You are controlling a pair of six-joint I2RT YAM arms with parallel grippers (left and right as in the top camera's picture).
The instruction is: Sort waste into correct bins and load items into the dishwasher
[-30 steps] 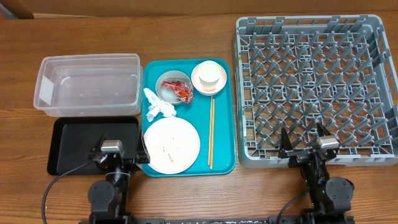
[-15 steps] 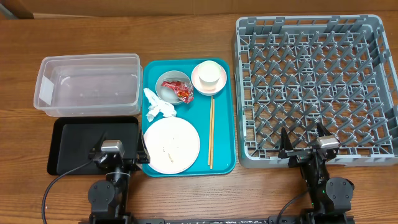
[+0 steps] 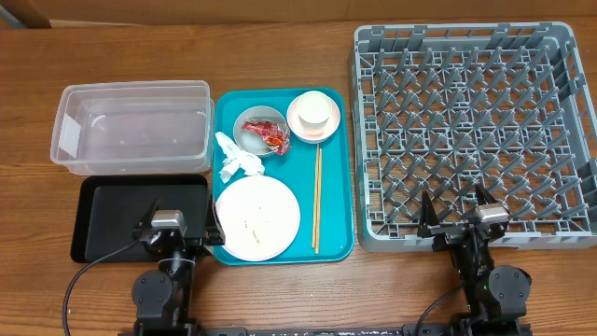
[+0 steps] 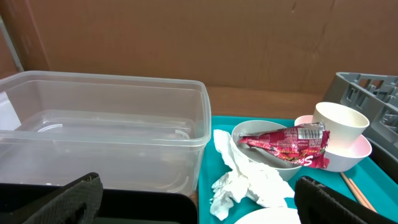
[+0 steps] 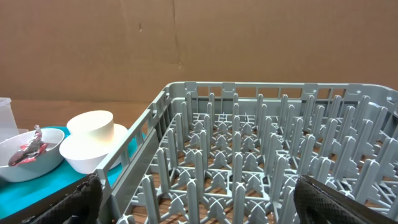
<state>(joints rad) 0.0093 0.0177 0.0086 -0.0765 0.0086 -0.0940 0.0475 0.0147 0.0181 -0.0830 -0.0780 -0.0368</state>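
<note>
On the teal tray point(image 3: 336, 201) lie a crumpled white tissue point(image 3: 235, 159) point(image 4: 245, 183), a grey-white bowl point(image 3: 250, 124) point(image 4: 264, 158) holding a red snack wrapper point(image 3: 268, 134) point(image 4: 286, 140), a white cup point(image 3: 314, 110) point(image 4: 339, 121) in a pinkish bowl point(image 3: 328, 131) point(image 4: 354, 152), wooden chopsticks point(image 3: 317, 196) and a pale pink plate point(image 3: 257, 217) with rice grains. The clear tub point(image 3: 131, 126) point(image 4: 106, 130) and black tray point(image 3: 131, 217) sit left. The grey dish rack point(image 3: 471, 131) point(image 5: 261, 162) is right. My left gripper point(image 3: 173, 227) point(image 4: 199, 199) is open at the black tray's front edge. My right gripper point(image 3: 464, 221) point(image 5: 199, 199) is open at the rack's front edge.
A brown cardboard wall point(image 4: 199, 37) stands behind the table. Bare wooden table point(image 3: 308, 289) runs along the front, where both arm bases stand.
</note>
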